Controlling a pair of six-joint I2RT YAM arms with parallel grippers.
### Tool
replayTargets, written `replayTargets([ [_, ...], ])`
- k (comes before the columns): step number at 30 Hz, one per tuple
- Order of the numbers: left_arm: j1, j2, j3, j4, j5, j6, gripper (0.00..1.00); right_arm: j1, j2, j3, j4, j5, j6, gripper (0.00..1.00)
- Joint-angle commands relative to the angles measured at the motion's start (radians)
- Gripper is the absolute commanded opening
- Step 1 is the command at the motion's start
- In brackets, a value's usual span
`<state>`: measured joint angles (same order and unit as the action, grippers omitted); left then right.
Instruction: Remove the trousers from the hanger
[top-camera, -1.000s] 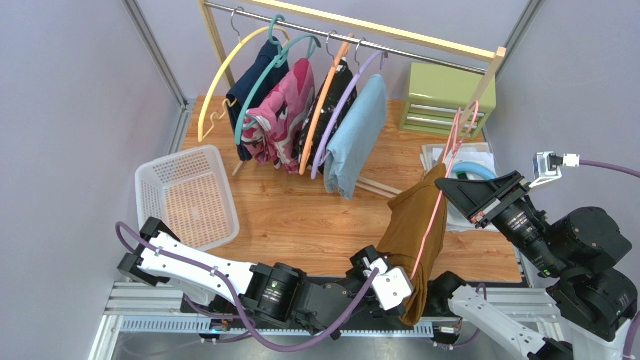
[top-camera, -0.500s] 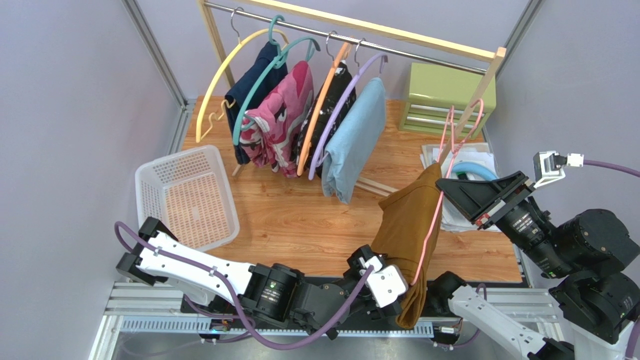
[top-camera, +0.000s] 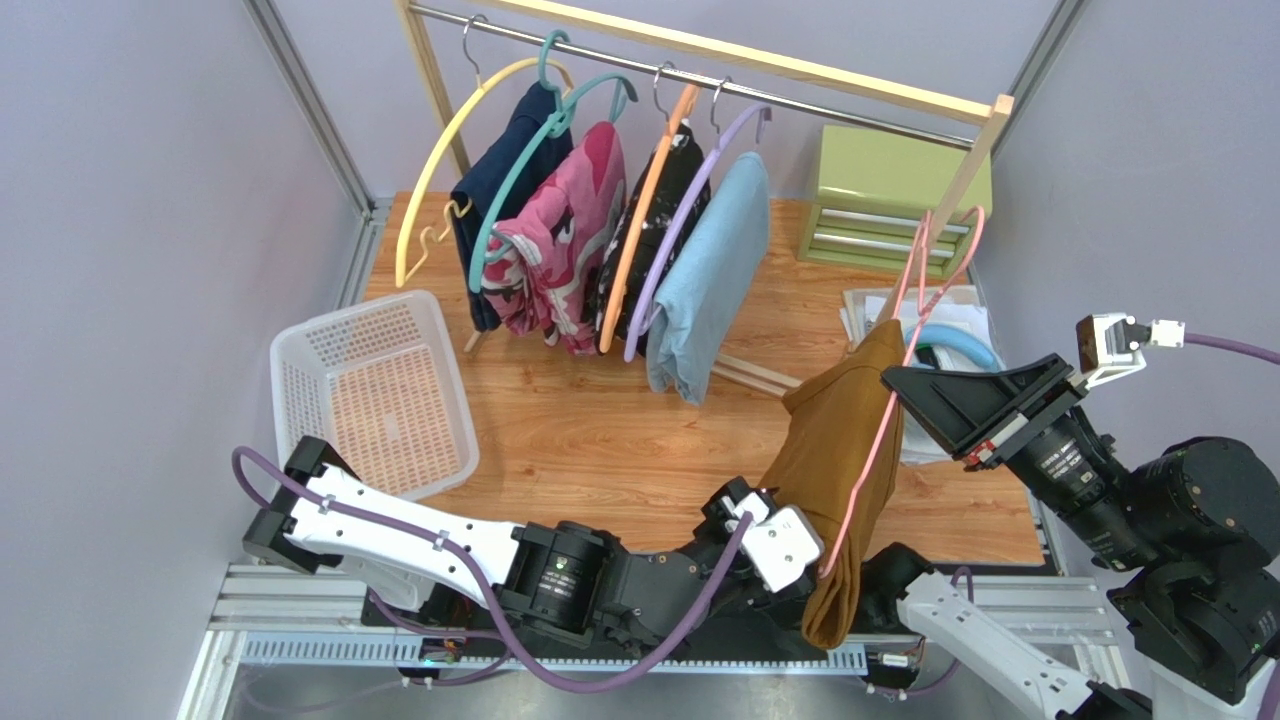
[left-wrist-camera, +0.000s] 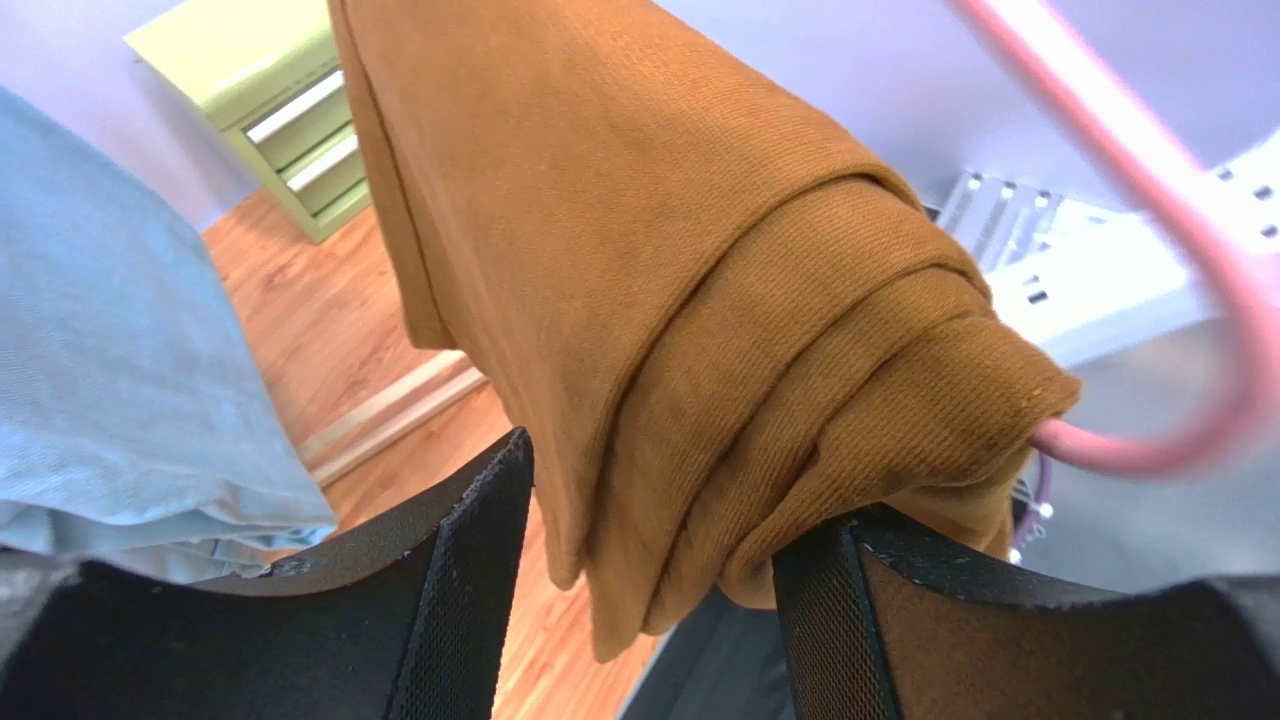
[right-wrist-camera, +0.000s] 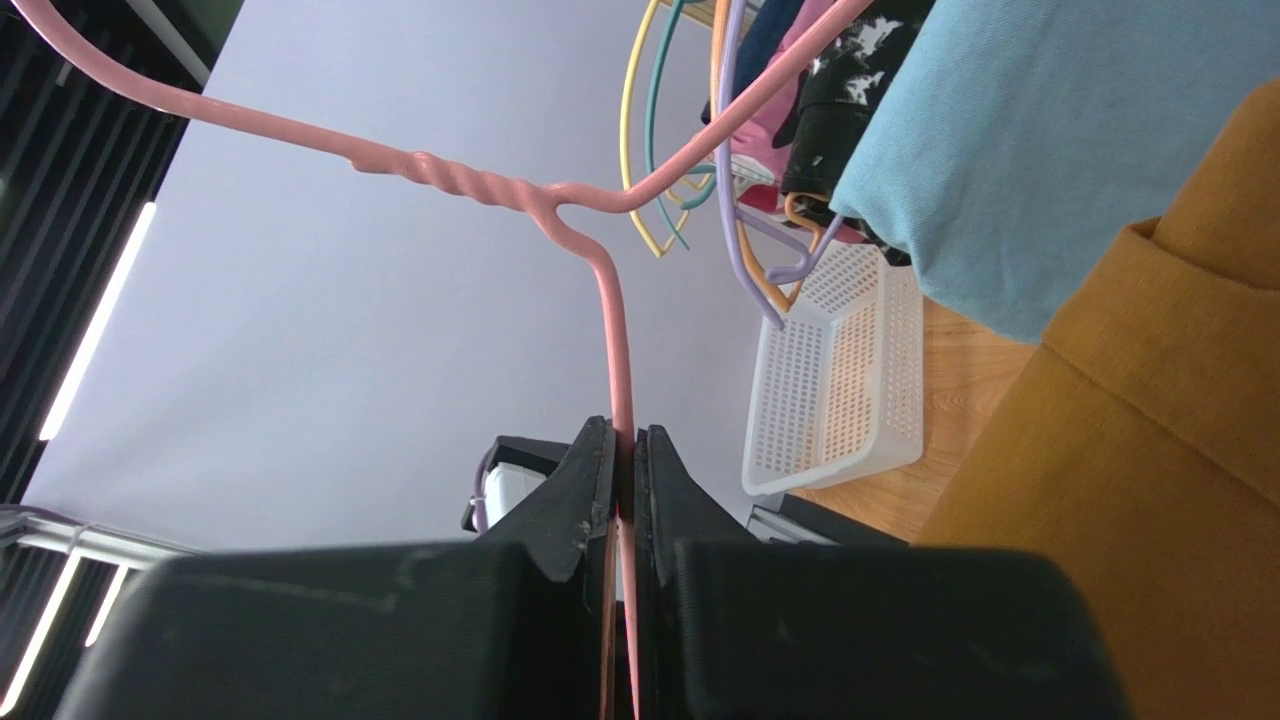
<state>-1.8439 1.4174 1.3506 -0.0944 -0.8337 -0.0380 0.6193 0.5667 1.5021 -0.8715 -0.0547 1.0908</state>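
The mustard-brown trousers (top-camera: 830, 450) hang folded over the thin pink hanger (top-camera: 869, 450), held in the air at the right front. My right gripper (top-camera: 911, 393) is shut on the hanger's wire just below its twisted neck (right-wrist-camera: 609, 330). The trousers fill the right edge of that view (right-wrist-camera: 1157, 450). My left gripper (top-camera: 793, 548) is at the trousers' lower edge. In the left wrist view its jaws (left-wrist-camera: 661, 488) stand apart round the bunched fold of the trousers (left-wrist-camera: 646, 270). The right pad touches the cloth. The pink wire (left-wrist-camera: 1142, 150) comes out of the fold.
A wooden rack at the back holds several hangers with garments, the light blue one (top-camera: 714, 278) nearest. A white basket (top-camera: 376, 393) stands at the left. A green drawer box (top-camera: 894, 195) and a white tray with a blue ring (top-camera: 947, 338) stand at the back right.
My right gripper has risen slightly with the hanger, and the trousers swung with it. My left gripper has stayed at the trousers' lower edge, shifting a little.
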Motion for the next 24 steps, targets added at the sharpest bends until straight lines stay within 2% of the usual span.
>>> replayTargets([
  [1,0.037,-0.008,0.056,0.087,-0.042,0.036,0.65,0.003,-0.030,0.007,0.149,-0.043,0.063,0.00],
  [4,0.038,0.003,0.079,0.114,-0.013,0.107,0.68,0.003,-0.037,-0.008,0.146,-0.050,0.064,0.00],
  [6,0.038,0.009,0.096,0.119,-0.010,0.133,0.65,0.003,-0.044,-0.019,0.141,-0.053,0.063,0.00],
  [10,0.038,-0.003,0.093,0.116,0.004,0.139,0.39,0.003,-0.060,-0.032,0.121,-0.051,0.058,0.00],
  [11,0.038,-0.014,0.090,0.114,0.005,0.136,0.28,0.003,-0.068,-0.036,0.115,-0.051,0.060,0.00],
  [13,0.038,-0.020,0.087,0.110,0.004,0.135,0.22,0.003,-0.080,-0.045,0.111,-0.054,0.058,0.00],
  [15,0.038,-0.026,0.102,0.099,-0.001,0.133,0.03,0.003,-0.085,-0.049,0.103,-0.059,0.057,0.00],
  [16,0.038,-0.026,0.110,0.072,-0.016,0.129,0.00,0.003,-0.090,-0.052,0.100,-0.062,0.052,0.00],
  [24,0.035,-0.077,0.176,-0.011,-0.038,0.110,0.00,0.005,-0.120,-0.074,0.011,-0.108,-0.017,0.00],
])
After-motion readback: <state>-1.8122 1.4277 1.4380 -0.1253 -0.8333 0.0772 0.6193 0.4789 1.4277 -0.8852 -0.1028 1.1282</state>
